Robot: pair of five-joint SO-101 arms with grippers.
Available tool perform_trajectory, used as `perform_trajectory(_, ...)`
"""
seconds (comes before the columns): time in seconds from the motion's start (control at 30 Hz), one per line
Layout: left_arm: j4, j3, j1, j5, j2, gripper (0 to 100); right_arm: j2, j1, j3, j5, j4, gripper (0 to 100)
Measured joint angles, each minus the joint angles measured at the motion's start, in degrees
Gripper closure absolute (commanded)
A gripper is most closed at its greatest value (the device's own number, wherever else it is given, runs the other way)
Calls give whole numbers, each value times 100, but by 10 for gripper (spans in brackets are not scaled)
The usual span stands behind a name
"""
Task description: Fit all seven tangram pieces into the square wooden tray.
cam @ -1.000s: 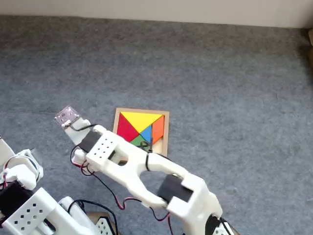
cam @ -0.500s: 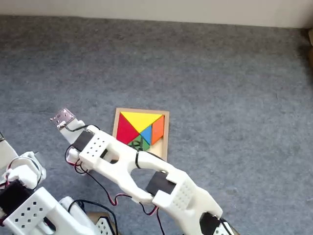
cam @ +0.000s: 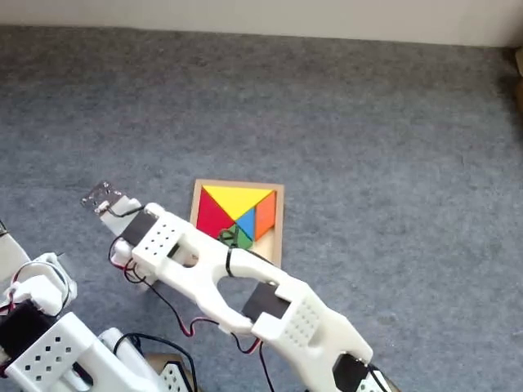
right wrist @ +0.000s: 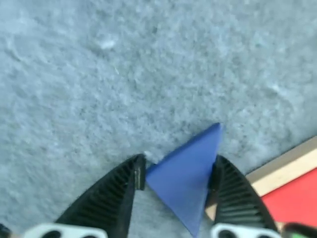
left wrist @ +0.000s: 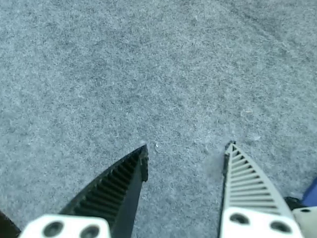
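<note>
The right arm (cam: 204, 273) had come down a little over the last second, uncovering more of the tray (cam: 279, 229); its claw had hardly moved across the bench (cam: 368, 122); the tray itself had not shifted. The right claw (right wrist: 179, 161) was closing on a blue triangle (right wrist: 185, 181) just beside the tray's rim, so that one was probably next to go in; yellow, red, orange, blue and green pieces (cam: 237, 200) already sat inside. The left claw (left wrist: 185, 151) hung open above the bench, holding nothing.
</note>
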Motion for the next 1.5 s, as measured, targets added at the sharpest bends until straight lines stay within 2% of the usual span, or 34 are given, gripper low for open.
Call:
perform_trajectory(0.37, 0, 0, 0, 0, 0, 750, 0, 185, -158, 334, 273, 903)
perform_trajectory(0.97, 0, 0, 0, 18, 0, 750, -1486, 167, 484, 334, 510, 899)
perform_trajectory(1.2, 0, 0, 0, 360, 0, 749, -1521, 35, 1064, 334, 545, 777)
perform_trajectory(1.5, 0, 176, 0, 360, -9, 748, -1160, -62, 1231, 334, 378, 777)
